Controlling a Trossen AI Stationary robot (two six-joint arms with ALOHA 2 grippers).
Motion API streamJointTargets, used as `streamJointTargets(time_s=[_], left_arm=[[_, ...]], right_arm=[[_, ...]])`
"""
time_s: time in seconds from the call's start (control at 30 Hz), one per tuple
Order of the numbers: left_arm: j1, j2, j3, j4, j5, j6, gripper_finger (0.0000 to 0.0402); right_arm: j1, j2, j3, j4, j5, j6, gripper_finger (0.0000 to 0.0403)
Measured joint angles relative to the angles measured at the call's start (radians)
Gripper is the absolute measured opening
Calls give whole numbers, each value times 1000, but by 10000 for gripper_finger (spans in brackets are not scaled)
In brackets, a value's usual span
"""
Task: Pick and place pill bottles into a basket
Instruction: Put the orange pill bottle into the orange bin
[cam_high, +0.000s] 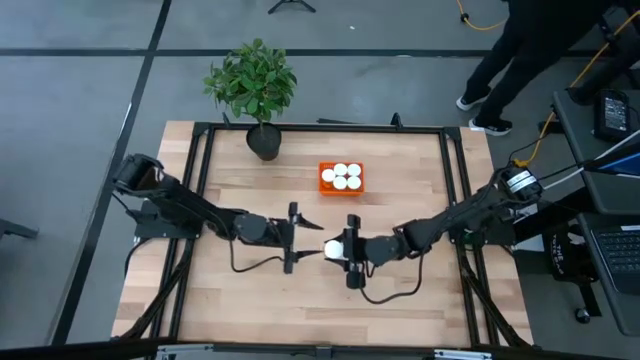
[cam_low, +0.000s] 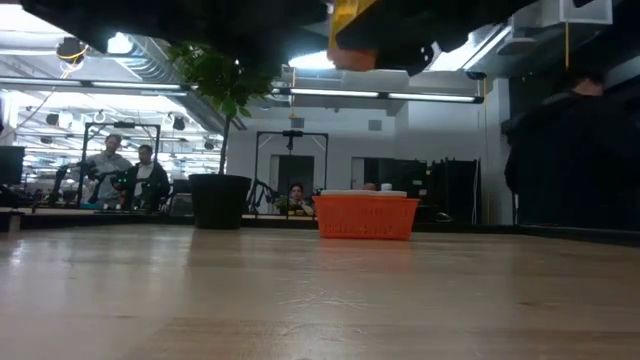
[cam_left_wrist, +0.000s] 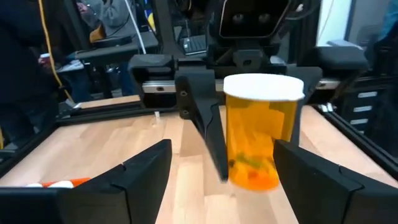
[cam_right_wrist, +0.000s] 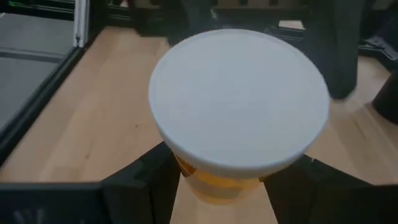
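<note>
my high view looks straight down on the whole table (cam_high: 250, 290), both arms in frame. my low view sits at tabletop level, facing across the wood to the basket (cam_low: 367, 216) and the room behind. the left wrist camera looks past its fingers (cam_left_wrist: 134, 177) at a bottle (cam_left_wrist: 258, 130), very close; the right wrist camera sits closer still above that bottle's cap (cam_right_wrist: 239, 109). high and low views share the basket.
</note>
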Motion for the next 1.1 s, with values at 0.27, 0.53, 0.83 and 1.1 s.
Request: streamJointTargets(time_s=[0.27, 0.53, 0.83, 1.1], left_arm=[[33, 73, 67, 5, 11, -11, 283], [24, 45, 69, -36, 4, 42, 283], [-13, -3, 69, -98, 8, 41, 283], [-23, -1, 69, -162, 4, 15, 283]], right_arm=[[-24, 0, 0, -4, -20, -35, 200], [-24, 0, 0, -2, -21, -40, 200], [-24, 0, 0, -42, -22, -36, 200], [-29, -5, 0, -83, -39, -5, 200]])
